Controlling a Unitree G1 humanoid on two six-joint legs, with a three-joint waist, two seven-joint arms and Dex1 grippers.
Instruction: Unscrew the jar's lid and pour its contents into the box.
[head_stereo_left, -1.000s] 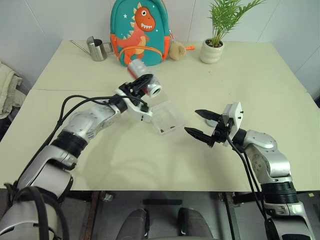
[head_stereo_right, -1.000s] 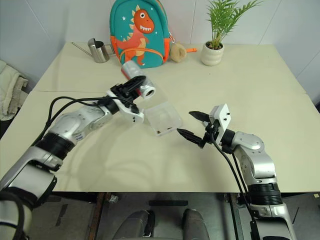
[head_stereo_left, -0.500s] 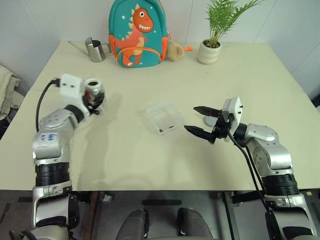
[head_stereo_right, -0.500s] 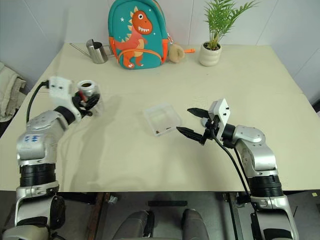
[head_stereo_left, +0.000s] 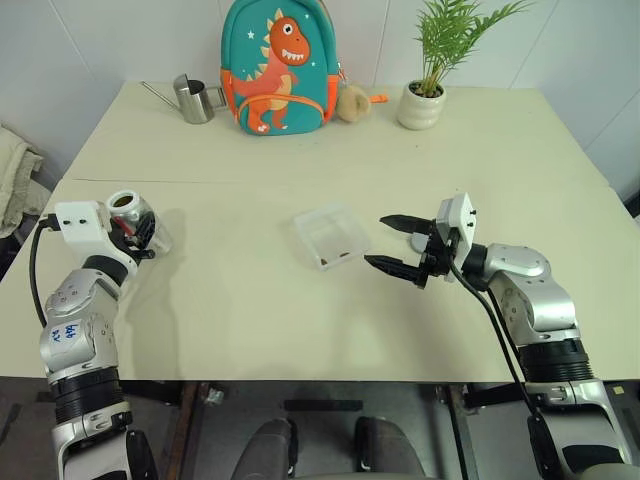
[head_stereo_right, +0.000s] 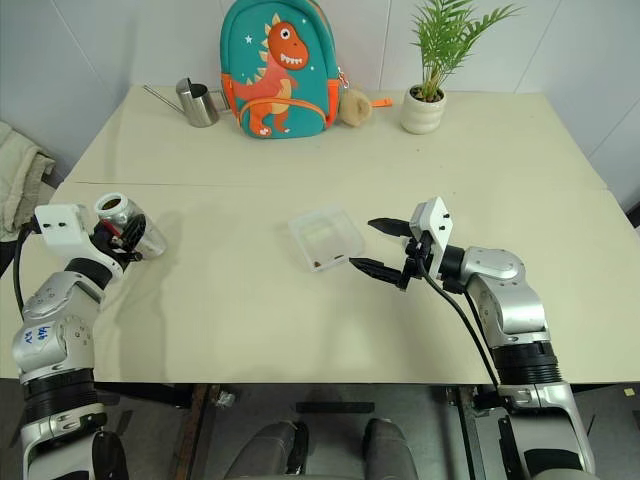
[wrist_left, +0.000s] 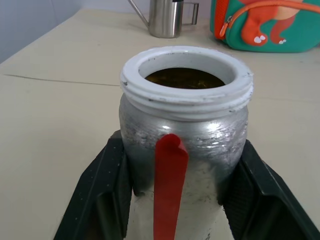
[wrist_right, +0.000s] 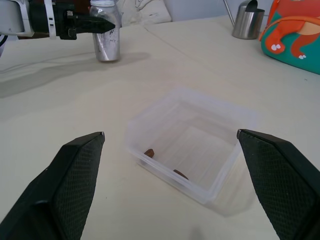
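Observation:
The jar (head_stereo_left: 130, 212) stands upright on the table at the far left, its white threaded mouth open and uncapped. Dark yellowish-brown contents (wrist_left: 185, 79) show inside it. My left gripper (head_stereo_left: 145, 232) is around the jar, and its black fingers (wrist_left: 107, 170) lie against both sides. The clear box (head_stereo_left: 330, 235) sits mid-table with a few brown bits (wrist_right: 149, 152) on its floor. My right gripper (head_stereo_left: 376, 241) hovers just right of the box, pointing at it, with its jaws wide apart and nothing between them. I cannot make out the lid.
A dinosaur backpack (head_stereo_left: 275, 65), a steel watering can (head_stereo_left: 193, 98) and a potted plant (head_stereo_left: 422, 100) line the table's far edge. A pale cloth (head_stereo_left: 15, 170) lies off the table's left side. Bare tabletop separates the jar from the box.
My left arm swung the jar from its tilt over the box back to the far left and stood it upright. The right gripper stayed beside the box.

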